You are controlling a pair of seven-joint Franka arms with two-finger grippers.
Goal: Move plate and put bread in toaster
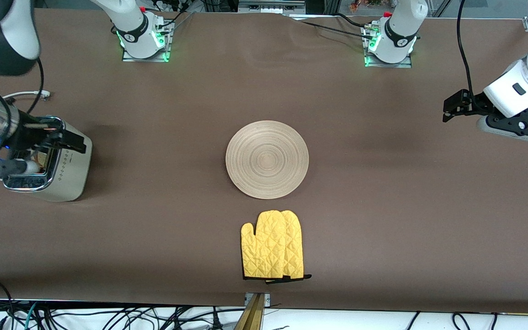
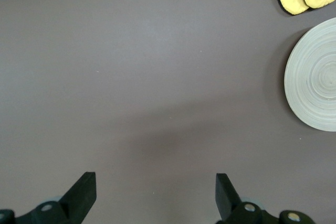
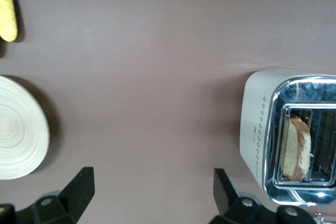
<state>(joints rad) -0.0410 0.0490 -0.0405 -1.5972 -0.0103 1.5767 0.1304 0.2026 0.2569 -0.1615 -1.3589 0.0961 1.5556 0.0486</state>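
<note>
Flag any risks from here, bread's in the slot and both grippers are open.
1. The bread stands above the toaster slot's rim; it may not be fully seated.
2. The right gripper hangs open high above the table; a careless move down could knock the toaster.
3. The plate lies close to the yellow mitts; a push toward them could shove them.

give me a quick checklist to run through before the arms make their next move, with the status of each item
1. Bread in a toaster slot: ok, it stands upright in the slot.
2. Plate bare, flat on the table, mid-table: ok.
3. Right gripper open and holding nothing, high above the table: ok.
4. Left gripper open, holding nothing, over bare table at its arm's end: ok.
5. Yellow mitts apart from the plate, nearer the front camera: ok.
6. Toaster lever pressed down: cannot tell.
</note>
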